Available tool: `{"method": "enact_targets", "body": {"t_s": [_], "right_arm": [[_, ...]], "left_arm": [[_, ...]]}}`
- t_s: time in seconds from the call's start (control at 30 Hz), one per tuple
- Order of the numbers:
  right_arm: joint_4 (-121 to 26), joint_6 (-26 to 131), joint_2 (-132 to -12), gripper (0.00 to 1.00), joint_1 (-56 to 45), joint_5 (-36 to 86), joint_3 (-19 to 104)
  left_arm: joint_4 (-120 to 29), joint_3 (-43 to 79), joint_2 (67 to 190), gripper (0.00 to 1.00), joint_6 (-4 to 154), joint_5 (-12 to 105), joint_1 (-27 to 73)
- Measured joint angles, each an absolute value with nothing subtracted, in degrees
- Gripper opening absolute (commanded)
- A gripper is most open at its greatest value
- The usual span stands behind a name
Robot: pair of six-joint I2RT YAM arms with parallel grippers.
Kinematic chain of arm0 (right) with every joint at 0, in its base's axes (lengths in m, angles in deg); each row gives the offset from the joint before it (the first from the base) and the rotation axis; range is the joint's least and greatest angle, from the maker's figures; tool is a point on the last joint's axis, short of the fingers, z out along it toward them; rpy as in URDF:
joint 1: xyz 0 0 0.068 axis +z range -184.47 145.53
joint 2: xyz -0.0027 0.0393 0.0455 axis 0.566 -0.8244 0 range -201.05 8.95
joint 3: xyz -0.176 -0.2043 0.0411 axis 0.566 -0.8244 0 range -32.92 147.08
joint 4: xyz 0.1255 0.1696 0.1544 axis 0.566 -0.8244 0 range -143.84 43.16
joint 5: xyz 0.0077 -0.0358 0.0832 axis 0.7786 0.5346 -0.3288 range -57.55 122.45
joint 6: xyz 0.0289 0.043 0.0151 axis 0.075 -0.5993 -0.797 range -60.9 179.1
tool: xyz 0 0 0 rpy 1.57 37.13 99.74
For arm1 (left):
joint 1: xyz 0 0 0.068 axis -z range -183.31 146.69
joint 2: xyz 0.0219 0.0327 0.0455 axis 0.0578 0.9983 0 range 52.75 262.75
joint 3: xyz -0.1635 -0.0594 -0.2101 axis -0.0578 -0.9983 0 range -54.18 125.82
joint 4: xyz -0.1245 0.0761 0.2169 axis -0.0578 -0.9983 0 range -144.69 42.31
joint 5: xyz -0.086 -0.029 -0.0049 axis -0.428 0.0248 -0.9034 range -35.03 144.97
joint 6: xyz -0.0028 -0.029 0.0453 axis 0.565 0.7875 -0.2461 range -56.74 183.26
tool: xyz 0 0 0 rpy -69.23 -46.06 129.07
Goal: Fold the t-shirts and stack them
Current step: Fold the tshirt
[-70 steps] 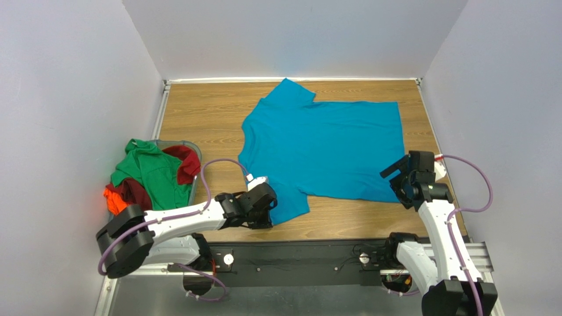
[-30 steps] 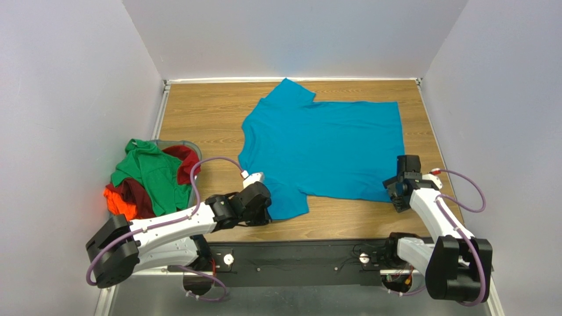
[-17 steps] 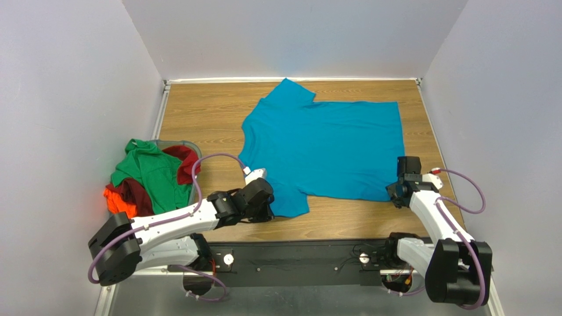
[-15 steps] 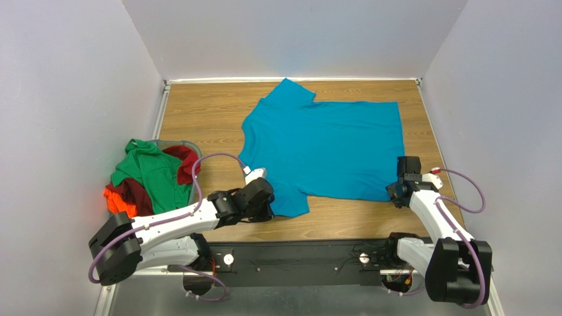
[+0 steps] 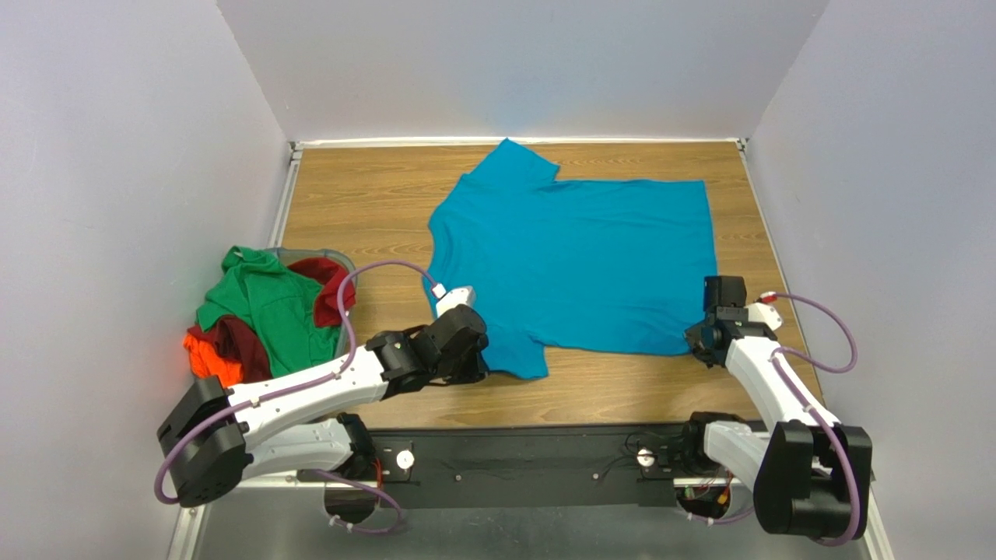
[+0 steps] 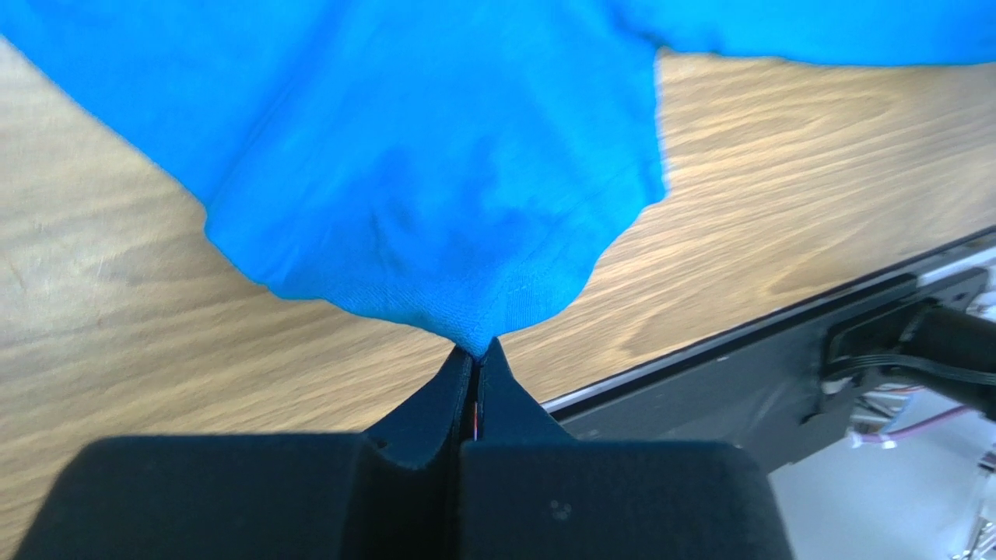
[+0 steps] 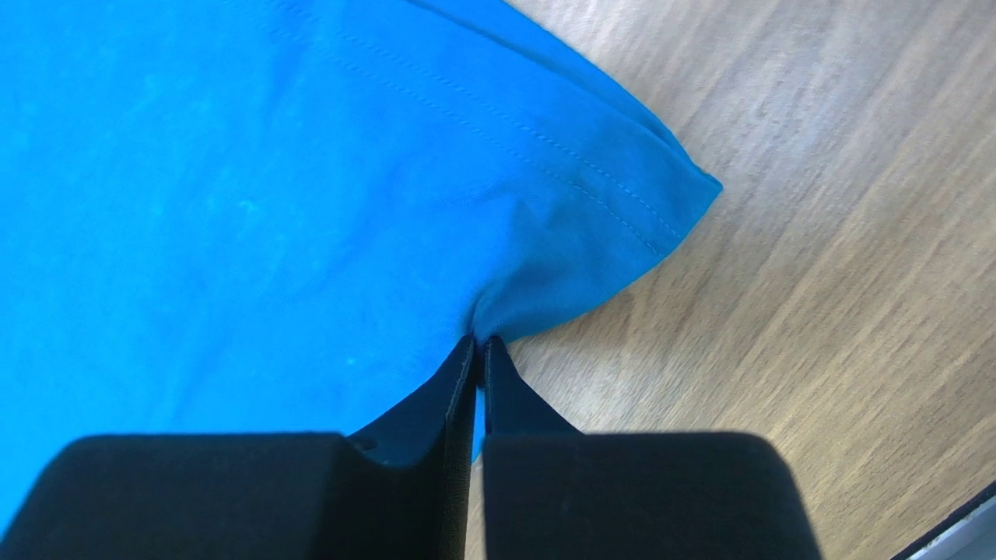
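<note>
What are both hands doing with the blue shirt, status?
Left hand shut on near sleeve of teal shirt. Right hand shut on its near hem corner. Shirt flat on table. Nothing lying on it.

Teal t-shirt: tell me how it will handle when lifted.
The teal t-shirt is probably floppy: the cloth puckers at the left fingers and the right fingers. Lying flat and thin, it is likely light; the unheld far side would probably sag.
</note>
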State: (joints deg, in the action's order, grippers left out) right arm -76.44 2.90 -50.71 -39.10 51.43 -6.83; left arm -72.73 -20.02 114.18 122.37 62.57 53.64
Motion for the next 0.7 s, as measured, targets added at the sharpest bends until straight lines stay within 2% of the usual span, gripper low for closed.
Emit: {"method": "enact_targets", "body": {"t_s": [0.7], "right_arm": [[-76.3,10.7,-53.2,0.1,-39.1,46.6,2.3]], "left_arm": [[-72.7,-6.0,119.1,0.0,110.4,65.7,44.0]]}}
